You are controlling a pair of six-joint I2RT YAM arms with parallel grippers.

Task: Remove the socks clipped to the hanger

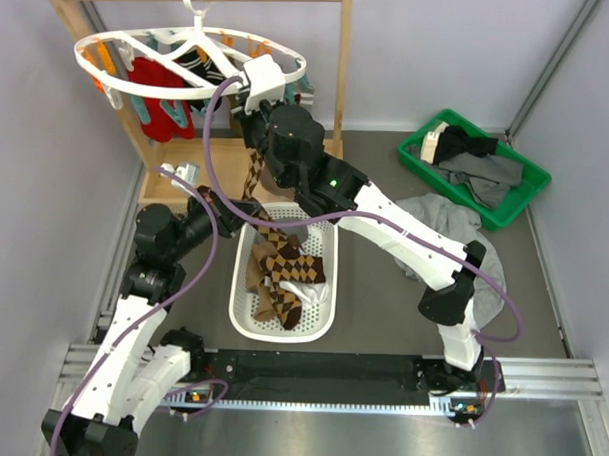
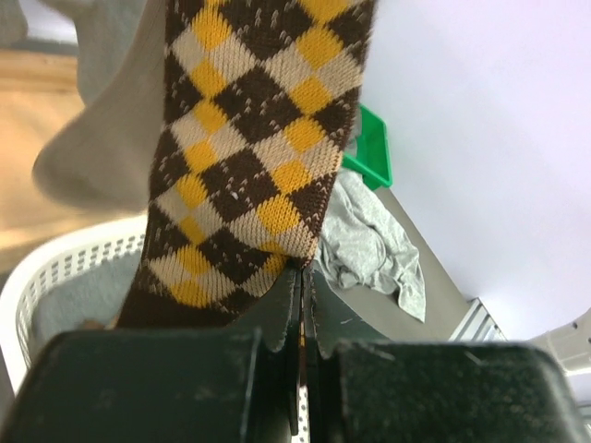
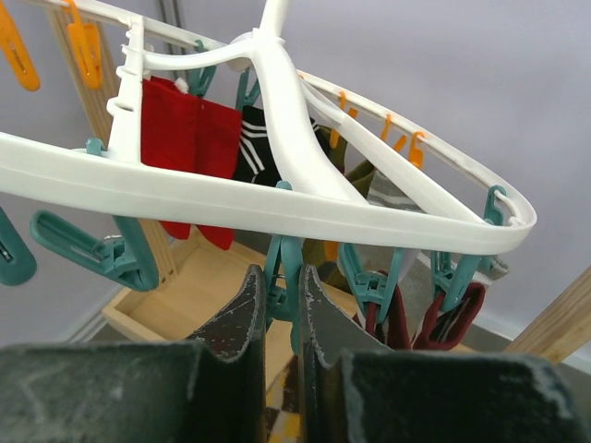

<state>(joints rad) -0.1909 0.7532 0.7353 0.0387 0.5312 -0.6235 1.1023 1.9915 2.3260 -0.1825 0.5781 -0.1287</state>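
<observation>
At the far left corner of a grey bench (image 1: pixel 381 321) walled in pale lilac, a white hanger (image 3: pixel 277 208) hangs from a wooden rail stand (image 1: pixel 342 69), with red socks (image 1: pixel 161 93) and others clipped to it. The right hand (image 3: pixel 282 277), fingers nearly together, pinches a teal clip (image 3: pixel 288 249) under the rim. The left hand (image 2: pixel 303 277) is clamped tight on a brown-and-yellow argyle sock (image 2: pixel 249 138) above a white basket (image 1: pixel 243 316) at mid-bench. A green tray (image 1: pixel 412 158) sits at the far right corner, with a grey cloth heap (image 1: pixel 435 215) near it. Bare surface lies right of the basket. The right arm hides the sock's upper end.
</observation>
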